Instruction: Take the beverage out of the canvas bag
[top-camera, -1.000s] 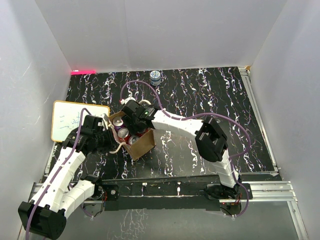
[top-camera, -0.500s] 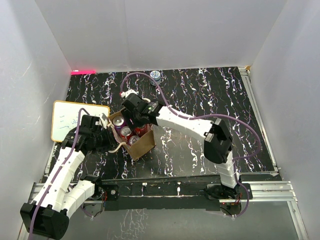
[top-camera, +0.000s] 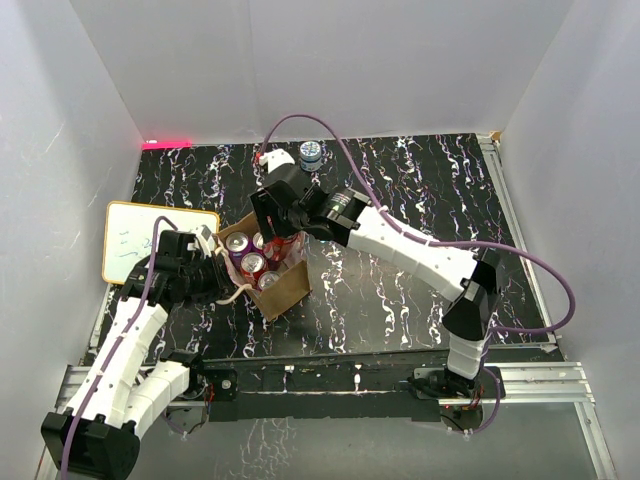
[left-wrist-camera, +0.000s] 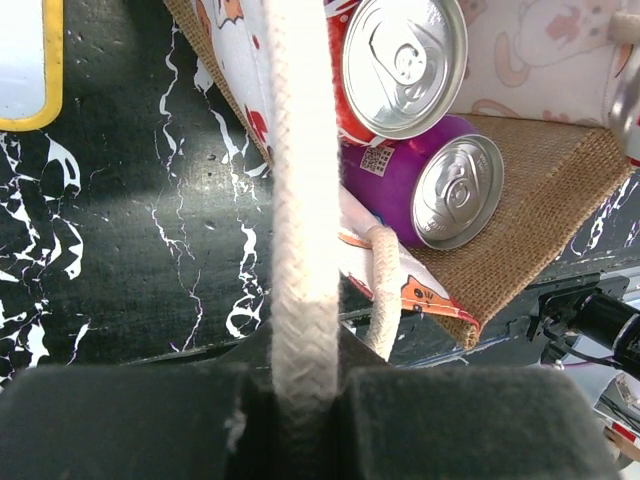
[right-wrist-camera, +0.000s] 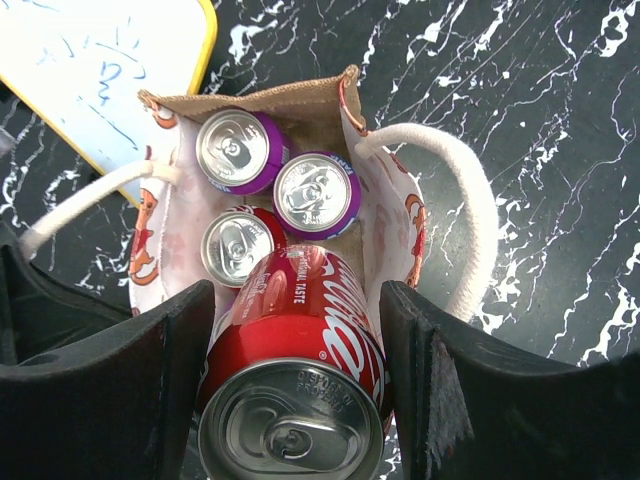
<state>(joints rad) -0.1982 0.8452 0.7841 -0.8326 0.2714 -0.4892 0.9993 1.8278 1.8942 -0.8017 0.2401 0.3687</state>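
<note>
The tan canvas bag (top-camera: 283, 292) stands open at the left of the table, with a cream rope handle (left-wrist-camera: 300, 200) pulled taut. My left gripper (left-wrist-camera: 300, 385) is shut on that handle beside the bag's left side. My right gripper (right-wrist-camera: 295, 400) is above the bag's mouth, shut on a red cola can (right-wrist-camera: 300, 320) that hangs upright between its fingers. Below it in the bag stand three purple cans (right-wrist-camera: 317, 193) and another red can (right-wrist-camera: 240, 247). In the top view the right gripper (top-camera: 280, 222) largely hides the held can.
A white writing board with a yellow edge (top-camera: 158, 243) lies flat just left of the bag. A small blue and white can (top-camera: 312, 154) stands at the table's back edge. White walls close in the left, back and right sides.
The right arm has risen with the red can, lifting it from among the other cans. The left gripper keeps its hold on the handle.
</note>
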